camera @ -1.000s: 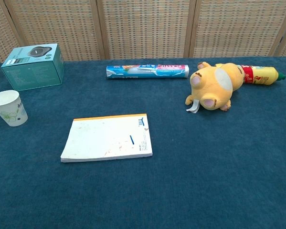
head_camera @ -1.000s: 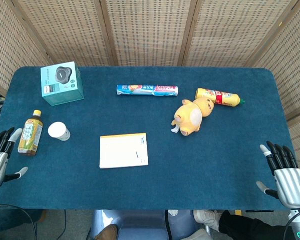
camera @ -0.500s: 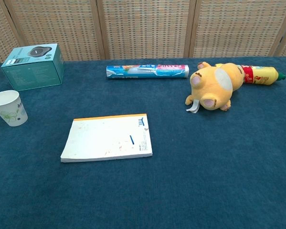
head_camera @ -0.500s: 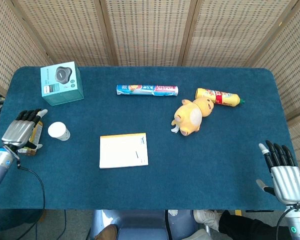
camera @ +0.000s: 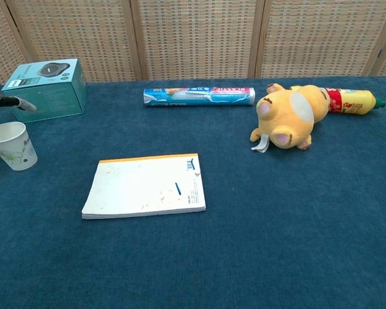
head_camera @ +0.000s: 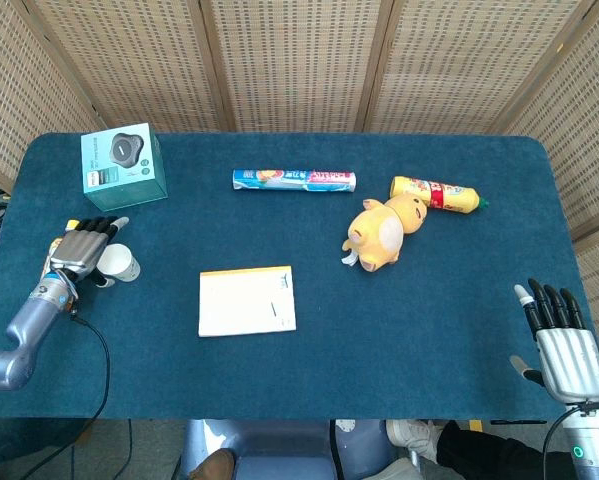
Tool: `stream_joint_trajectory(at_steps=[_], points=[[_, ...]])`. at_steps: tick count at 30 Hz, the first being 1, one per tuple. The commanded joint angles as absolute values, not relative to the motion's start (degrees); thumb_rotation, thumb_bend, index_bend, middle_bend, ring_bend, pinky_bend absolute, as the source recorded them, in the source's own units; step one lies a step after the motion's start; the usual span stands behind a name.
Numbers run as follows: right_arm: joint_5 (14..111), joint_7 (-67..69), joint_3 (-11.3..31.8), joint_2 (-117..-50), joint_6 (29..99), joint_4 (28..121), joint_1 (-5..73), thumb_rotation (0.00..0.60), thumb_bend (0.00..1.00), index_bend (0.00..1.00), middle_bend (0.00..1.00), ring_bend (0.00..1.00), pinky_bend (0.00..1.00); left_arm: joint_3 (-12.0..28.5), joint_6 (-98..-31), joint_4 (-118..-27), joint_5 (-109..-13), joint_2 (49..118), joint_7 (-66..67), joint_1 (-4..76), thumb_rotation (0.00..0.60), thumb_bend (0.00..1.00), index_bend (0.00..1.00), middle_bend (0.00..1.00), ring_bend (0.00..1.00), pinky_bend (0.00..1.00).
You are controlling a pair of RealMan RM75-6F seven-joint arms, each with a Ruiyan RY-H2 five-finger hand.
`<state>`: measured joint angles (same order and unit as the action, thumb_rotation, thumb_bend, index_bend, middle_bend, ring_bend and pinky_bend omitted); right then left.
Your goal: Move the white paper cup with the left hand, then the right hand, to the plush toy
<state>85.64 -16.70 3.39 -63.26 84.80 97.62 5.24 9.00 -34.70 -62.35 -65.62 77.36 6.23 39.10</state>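
one white paper cup, one plush toy, two hands

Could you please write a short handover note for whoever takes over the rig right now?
Left hand: fingers apart, over the white paper cup; no grip visible.
Right hand: open, idle at the table's near right corner.
The cup stands upright at the far left, beside the notepad.
The plush toy lies right of centre.
Done: left hand has reached the cup.
Left: grasp, pass to the right hand, deliver to the toy.
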Motion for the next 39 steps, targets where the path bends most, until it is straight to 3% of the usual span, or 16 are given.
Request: stream_joint_trajectory(at_steps=[1,7,15,26,31,39], points=[[85.4,-16.7,3.5,-63.3,84.7,97.5,5.3,0.600,0.00,0.00,0.00,0.00,0.00,8.7,-34.4,-61.1,-65.4,78.5,7.0,39.9,0.600,0.15,0.39,0.36,0.31,0.26],[84.9,-16.6,3.8,-63.4,84.7,97.4,5.3,0.600,0.00,0.00,0.00,0.00,0.00,8.5,-34.7,-60.8,-64.7,79.7,8.2,40.8,0.600,0.21,0.55,0.50,0.44,0.36],[84.7,-16.0,3.9,-63.2,84.5,97.6,5.3,0.600,0.00,0.00,0.00,0.00,0.00,8.9,-40.2,-68.3,-68.4,75.3,5.8,39.4,0.600,0.20,0.54,0.50,0.44,0.36],[84.1,-15.7,4.2,-63.0,84.5,97.6,5.3,0.600,0.00,0.00,0.00,0.00,0.00,4.9,-52.2,-93.8,-94.6,65.1,-1.7,40.1,0.600,0.18,0.53,0.49,0.44,0.35],[83.8,-15.8,4.5,-63.0,85.2,97.7,5.0,0.600,0.00,0.00,0.00,0.00,0.00,4.1,-50.6,-98.6,-99.9,67.2,-0.3,43.8,0.600,0.17,0.53,0.49,0.44,0.35],[82.3,-16.2,4.8,-63.4,84.5,97.0,5.1,0.600,0.00,0.00,0.00,0.00,0.00,5.1,-40.9,-101.8,-98.2,73.6,9.1,50.0,0.600,0.16,0.53,0.48,0.44,0.35]])
